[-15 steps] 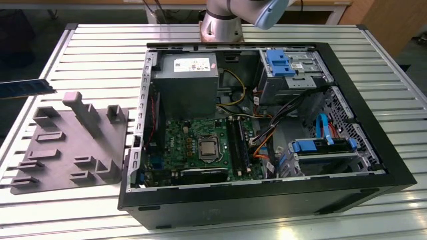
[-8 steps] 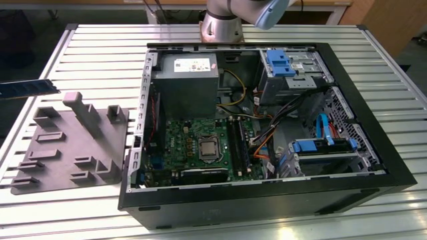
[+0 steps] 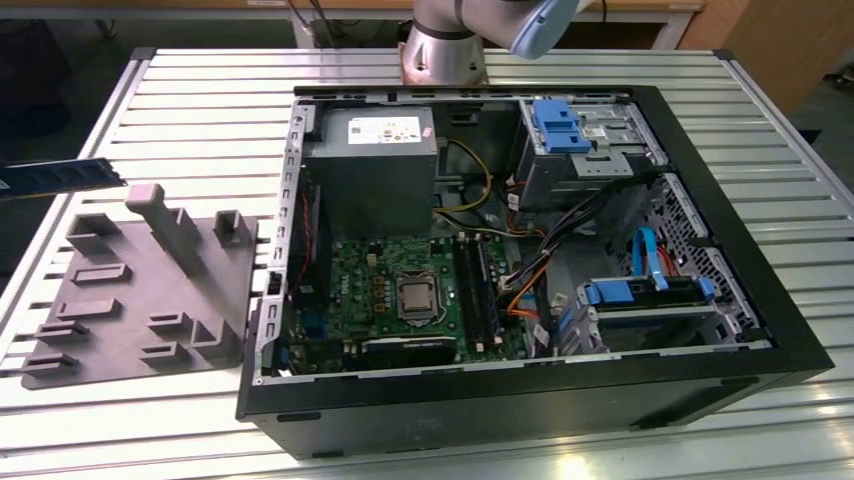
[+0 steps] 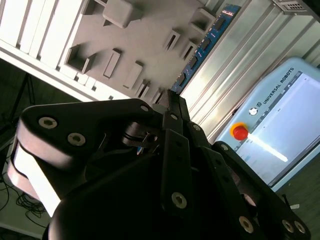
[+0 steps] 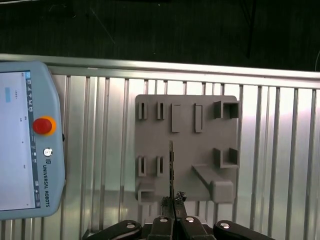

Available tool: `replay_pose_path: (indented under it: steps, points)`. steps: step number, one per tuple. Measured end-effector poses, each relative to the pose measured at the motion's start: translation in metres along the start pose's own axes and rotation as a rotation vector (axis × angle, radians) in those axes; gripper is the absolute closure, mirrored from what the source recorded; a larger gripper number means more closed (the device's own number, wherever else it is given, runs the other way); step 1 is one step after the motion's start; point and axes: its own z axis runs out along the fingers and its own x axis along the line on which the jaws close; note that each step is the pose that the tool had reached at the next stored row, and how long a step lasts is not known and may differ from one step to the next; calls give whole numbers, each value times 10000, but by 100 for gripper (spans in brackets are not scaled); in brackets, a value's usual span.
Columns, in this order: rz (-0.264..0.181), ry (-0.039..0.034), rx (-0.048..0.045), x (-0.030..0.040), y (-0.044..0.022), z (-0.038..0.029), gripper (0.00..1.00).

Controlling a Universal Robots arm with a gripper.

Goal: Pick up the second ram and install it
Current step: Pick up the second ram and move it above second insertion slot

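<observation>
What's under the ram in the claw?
In the first wrist view, the grey fixture plate lies below the second ram in the claw; the strip directly beneath is covered.

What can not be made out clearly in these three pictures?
The second ram: the exterior view's left edge cuts off one end; in the first wrist view it stands edge-on, chips hidden.
Its gripped end: covered by the fingers in the second wrist view.
The memory slots: too small in the exterior view to tell whether a stick sits there.
</observation>
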Motion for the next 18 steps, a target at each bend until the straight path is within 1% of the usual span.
replay_pose_path:
  steps: [18]
  points:
    - [0,0,0,3,-92,2,88]
